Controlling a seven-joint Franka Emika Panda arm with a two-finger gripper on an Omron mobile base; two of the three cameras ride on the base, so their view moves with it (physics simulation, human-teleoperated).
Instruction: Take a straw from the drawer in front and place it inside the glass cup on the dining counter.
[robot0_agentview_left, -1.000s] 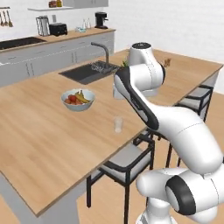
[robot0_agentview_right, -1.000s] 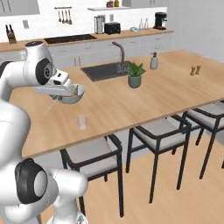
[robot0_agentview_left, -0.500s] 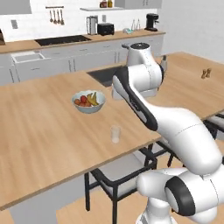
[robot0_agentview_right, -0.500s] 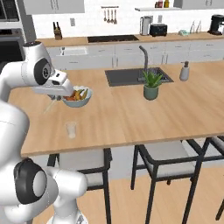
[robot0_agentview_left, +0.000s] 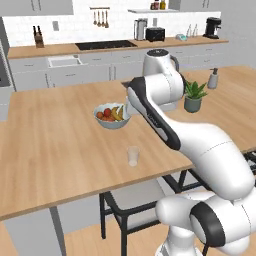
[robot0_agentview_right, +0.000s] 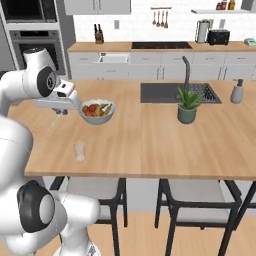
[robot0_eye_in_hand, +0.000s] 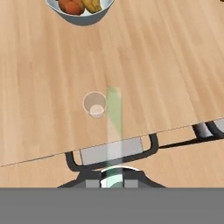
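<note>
On the dining counter (robot0_agentview_right: 150, 135), the glass cup (robot0_agentview_right: 79, 150) stands upright near the near edge, left of centre. Just beyond it the gripper (robot0_agentview_right: 60, 111) hangs above the wood, pinching a pale green straw (robot0_eye_in_hand: 114, 131), though its fingertips are hard to make out. Right of it sits the fruit bowl (robot0_agentview_right: 97, 111), then a potted plant (robot0_agentview_right: 188, 106).

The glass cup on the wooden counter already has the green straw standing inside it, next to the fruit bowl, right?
Not quite. The glass cup stands empty on the dining counter, near the fruit bowl. The green straw is held in the gripper above the counter, beside the cup rather than in it. The hand view shows this.
</note>
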